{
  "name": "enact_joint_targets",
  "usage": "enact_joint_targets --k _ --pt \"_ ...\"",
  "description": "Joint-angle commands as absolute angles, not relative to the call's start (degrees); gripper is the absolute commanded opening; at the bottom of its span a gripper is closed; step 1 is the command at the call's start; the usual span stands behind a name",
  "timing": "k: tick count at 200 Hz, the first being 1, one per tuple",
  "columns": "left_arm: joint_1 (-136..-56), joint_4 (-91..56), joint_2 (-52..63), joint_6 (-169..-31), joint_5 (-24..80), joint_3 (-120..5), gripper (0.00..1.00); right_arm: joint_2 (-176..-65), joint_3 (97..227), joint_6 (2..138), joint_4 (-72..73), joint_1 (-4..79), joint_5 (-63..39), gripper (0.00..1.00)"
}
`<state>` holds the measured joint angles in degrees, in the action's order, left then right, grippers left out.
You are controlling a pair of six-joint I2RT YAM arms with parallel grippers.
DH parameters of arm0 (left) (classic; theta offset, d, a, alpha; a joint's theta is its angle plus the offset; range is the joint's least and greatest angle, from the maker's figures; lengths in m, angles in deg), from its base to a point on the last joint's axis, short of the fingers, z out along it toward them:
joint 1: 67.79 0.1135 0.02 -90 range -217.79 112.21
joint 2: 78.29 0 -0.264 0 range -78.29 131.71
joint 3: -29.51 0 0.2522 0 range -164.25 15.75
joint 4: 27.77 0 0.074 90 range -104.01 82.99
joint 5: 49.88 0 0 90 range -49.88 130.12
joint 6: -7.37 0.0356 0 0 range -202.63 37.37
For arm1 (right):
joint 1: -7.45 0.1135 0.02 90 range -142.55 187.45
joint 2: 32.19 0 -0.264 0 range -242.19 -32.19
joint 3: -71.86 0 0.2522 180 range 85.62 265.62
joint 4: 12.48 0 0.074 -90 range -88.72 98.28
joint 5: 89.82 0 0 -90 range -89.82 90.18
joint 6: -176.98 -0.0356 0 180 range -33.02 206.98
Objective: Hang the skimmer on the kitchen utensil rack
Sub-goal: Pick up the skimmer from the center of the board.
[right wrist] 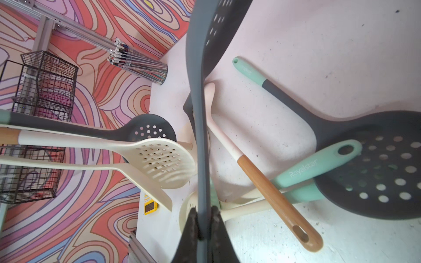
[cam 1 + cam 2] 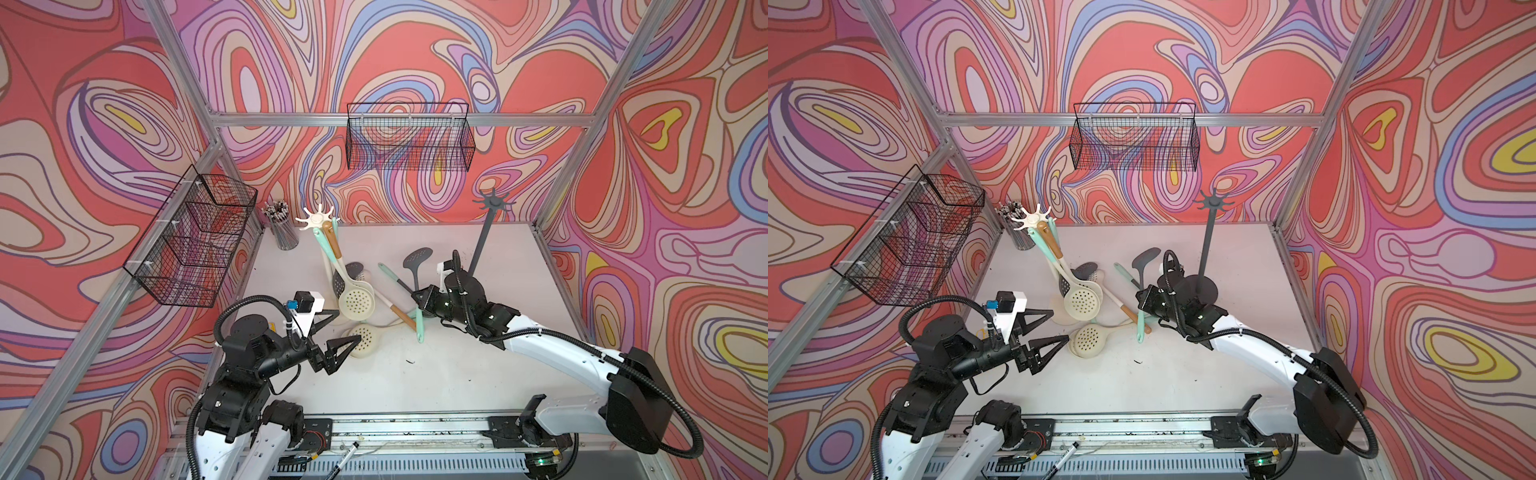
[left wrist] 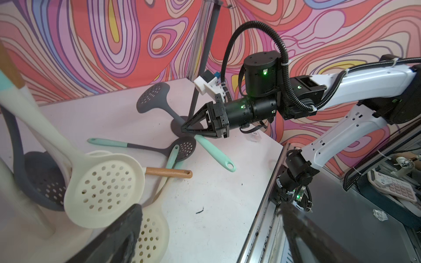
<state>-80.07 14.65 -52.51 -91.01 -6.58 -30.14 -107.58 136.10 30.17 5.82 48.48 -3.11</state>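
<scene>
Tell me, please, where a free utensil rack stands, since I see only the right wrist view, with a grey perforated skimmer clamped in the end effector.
Observer: A dark grey pole rack stands upright on the right side of the white table, just beyond the right end effector that holds the grey perforated skimmer with the mint-green handle.
Operator: Are its hooks free?
Observer: Yes, nothing hangs from its star-shaped top in both top views.
Operator: Where is the other arm?
Observer: The left end effector is open and grips nothing, close to a cream perforated skimmer lying on the table.
</scene>
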Motion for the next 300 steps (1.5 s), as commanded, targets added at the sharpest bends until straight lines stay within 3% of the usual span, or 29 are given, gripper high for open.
enact_joint_targets --k 1,60,145,198,223,252,263,300 --pt "-79.87 7.60 -53.54 -91.35 -9.66 -30.92 0.98 -105.39 136.60 26.39 7.83 47.76 -3.35 0.04" --pt "-86.69 6.19 -48.29 -84.99 -5.87 -30.83 0.90 -101.63 136.41 20.61 8.73 45.71 -5.05 0.01" --pt "-112.68 1.55 -43.62 -76.39 22.09 -29.64 0.85 -100.83 140.28 11.29 12.77 42.84 -7.76 0.00" --pt "-123.19 -13.20 -39.33 -65.11 34.83 -23.09 0.80 -102.98 139.25 -0.87 8.78 40.89 -14.86 0.00" --pt "-124.66 -20.72 -34.34 -59.92 39.70 -21.67 0.76 -105.69 139.57 -6.90 5.21 40.58 -18.35 0.00" --pt "-124.66 -31.80 -29.28 -55.25 44.16 -20.28 0.59 -108.91 139.65 -13.94 0.57 40.41 -21.29 0.00" --pt "-124.57 -34.26 -27.29 -53.60 45.76 -20.56 0.57 -109.81 139.89 -15.73 -0.79 40.41 -21.69 0.00" --pt "-121.32 -35.85 -22.63 -52.48 40.02 -22.91 0.46 -112.78 140.27 -21.08 -6.18 39.88 -23.27 0.00"
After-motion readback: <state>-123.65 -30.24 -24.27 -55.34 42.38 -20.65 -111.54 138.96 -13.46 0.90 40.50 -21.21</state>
